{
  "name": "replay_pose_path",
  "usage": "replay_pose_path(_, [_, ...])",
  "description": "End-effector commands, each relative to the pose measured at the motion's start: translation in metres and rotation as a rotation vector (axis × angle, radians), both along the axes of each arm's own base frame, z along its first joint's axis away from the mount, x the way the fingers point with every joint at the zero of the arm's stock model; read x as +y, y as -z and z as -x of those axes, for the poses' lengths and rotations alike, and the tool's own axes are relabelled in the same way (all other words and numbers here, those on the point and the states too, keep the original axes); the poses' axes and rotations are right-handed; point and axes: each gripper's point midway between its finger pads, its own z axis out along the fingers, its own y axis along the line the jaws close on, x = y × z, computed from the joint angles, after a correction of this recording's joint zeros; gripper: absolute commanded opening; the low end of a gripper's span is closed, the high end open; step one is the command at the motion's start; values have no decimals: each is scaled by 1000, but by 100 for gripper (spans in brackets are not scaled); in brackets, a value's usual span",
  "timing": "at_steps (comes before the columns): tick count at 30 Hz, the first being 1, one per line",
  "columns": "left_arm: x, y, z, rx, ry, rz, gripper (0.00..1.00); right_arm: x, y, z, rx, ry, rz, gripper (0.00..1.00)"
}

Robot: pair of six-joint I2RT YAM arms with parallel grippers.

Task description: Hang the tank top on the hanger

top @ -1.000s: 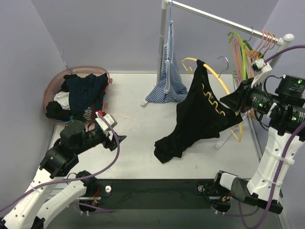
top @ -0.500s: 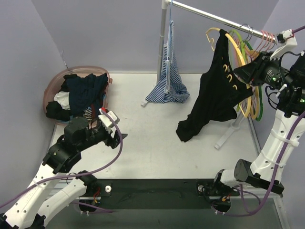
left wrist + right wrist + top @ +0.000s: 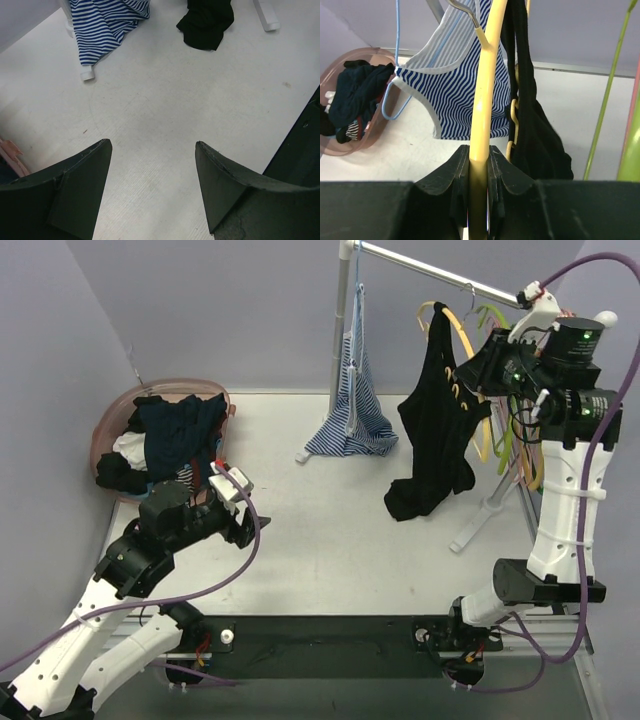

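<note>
Both hands show from overhead, well apart. My right hand (image 3: 480, 368) is raised high beside the rail (image 3: 430, 273), and its wrist camera shows the fingers (image 3: 457, 175) clamped together on the yellow hanger (image 3: 481, 100), whose arm runs straight up between them. The tank top (image 3: 435, 430) is draped on that hanger and hangs down in a long black fold just beside the striped garment (image 3: 352, 410). I cannot tell whether its lowest bunch touches the desk (image 3: 320, 540), nor whether the hanger's hook sits on the rail. My left hand (image 3: 152, 150) is well above the desk near the basket (image 3: 108, 420) of dark clothes, with its fingers spread apart and only bare desk between them. Its camera looks across at the striped garment and the tank top's bottom end.
</note>
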Motion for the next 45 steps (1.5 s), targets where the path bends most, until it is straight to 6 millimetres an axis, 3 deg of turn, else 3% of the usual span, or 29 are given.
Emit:
replay_pose_path(1, [-2, -33, -5, -67, -22, 84, 78, 8, -40, -28, -170, 83, 40, 0])
replay_pose_path(7, [-3, -37, -7, -65, -34, 112, 78, 29, -45, -51, -212, 126, 56, 0])
replay_pose_path(12, [-5, -35, -8, -56, -37, 124, 78, 51, -60, -59, -279, 105, 52, 0])
replay_pose_path(20, [-8, -31, -12, -43, -40, 131, 78, 62, -70, -89, -342, 163, -16, 0])
replay_pose_path(30, [-11, -23, -14, -26, -40, 139, 78, 69, -43, -130, -306, 225, -21, 0])
replay_pose_path(37, [-13, -24, -15, -27, -35, 146, 78, 89, -17, -139, -251, 137, -23, 0])
replay_pose_path(45, [-11, -25, -12, -29, -38, 148, 78, 115, -8, -138, -248, 60, -9, 0])
